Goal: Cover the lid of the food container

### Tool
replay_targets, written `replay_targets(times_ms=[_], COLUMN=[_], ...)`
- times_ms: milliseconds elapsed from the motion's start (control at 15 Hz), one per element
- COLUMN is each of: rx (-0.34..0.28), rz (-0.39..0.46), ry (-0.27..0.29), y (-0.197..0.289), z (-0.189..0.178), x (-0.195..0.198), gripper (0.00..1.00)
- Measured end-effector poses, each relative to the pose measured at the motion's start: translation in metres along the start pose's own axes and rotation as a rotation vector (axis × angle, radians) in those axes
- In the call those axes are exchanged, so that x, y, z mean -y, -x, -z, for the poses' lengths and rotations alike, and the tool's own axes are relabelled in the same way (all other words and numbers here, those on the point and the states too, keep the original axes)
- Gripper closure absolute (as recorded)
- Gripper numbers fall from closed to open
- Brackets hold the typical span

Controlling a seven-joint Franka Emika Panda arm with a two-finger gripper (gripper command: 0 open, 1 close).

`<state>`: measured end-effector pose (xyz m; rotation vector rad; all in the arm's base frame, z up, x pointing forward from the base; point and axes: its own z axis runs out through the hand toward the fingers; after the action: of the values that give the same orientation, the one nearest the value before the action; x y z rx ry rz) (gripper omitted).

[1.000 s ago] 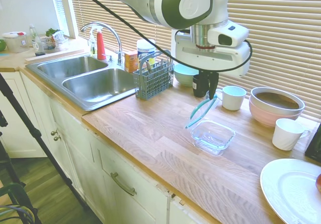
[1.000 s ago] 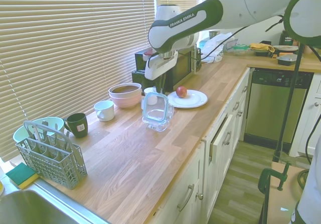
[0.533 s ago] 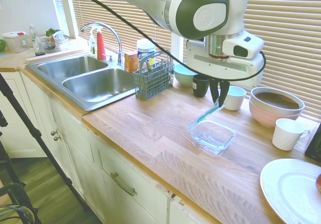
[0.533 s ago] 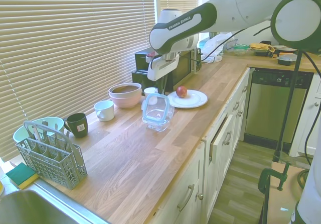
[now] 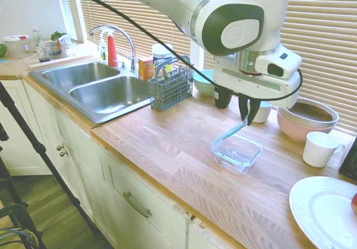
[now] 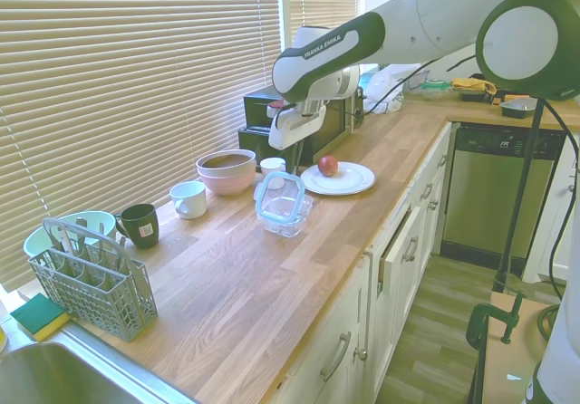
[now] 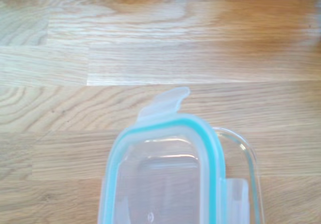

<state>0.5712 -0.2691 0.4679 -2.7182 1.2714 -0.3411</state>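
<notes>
In the first exterior view the pincer [image 5: 249, 118] hangs over the worktop [image 5: 178, 154] and pinches the upper edge of the lid [image 5: 230, 134]. The lid slopes: its high edge is between the fingers, and its low edge meets the near-left rim of the container [image 5: 237, 151] at about 9 o'clock of the dish. The container stands on the wood, with a white mug [image 5: 320, 148] at 3 o'clock of it and a pink bowl [image 5: 305, 116] at 1 o'clock, both apart from it. I judge that the step in hand is the lowering of the lid, which is not yet flat.

In the second exterior view the pincer [image 6: 295, 158] is above the far edge of the lid [image 6: 279, 196], which leans over the container [image 6: 288, 217] and covers most of it. A plate [image 6: 339, 178] with an apple [image 6: 328, 166] lies at 1 o'clock of the dish, near but not touching.

In the wrist view the lid [image 7: 160, 174] with its teal rim sits to one side of the container [image 7: 246, 163]; a strip of glass rim shows beside it, so the two are not in line.

The next move calls for a small shift of the lid toward that bare rim, then lowering the high edge until the lid lies level, and only then letting go. If released too early, the lid may slide off.
</notes>
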Motion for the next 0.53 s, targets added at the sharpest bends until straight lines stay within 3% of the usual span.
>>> replay_targets(times_ms=[533], rx=[0.044], rz=[-0.048], ry=[-0.027], y=[-0.012], z=[-0.027], x=[-0.019], gripper=[1.0])
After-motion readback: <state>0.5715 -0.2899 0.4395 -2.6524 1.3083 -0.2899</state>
